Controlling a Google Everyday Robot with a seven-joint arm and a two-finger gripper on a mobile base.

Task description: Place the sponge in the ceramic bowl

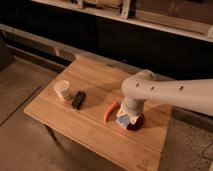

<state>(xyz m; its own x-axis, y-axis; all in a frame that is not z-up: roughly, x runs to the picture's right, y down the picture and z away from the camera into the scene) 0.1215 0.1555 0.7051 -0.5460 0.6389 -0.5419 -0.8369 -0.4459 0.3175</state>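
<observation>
While over the ceramic bowl (138, 122), gripper (126, 117) at the sponge (122, 122), grasp indiscernible; mark (145, 161) near table (70, 125) corner illegible.

The wooden plank bench (87, 129) stands on a grey floor, its long side running from far left to near right. Toward its left end sits a small cream cup (62, 90), and just right of it lies a black flat oblong object (78, 99). Near the middle lies a curved orange strip (110, 112), just beside the red ceramic bowl (138, 122) to its right. The pincer (125, 118) hangs over the bowl's left rim, with the blue-grey sponge (121, 123) at its tip.
</observation>
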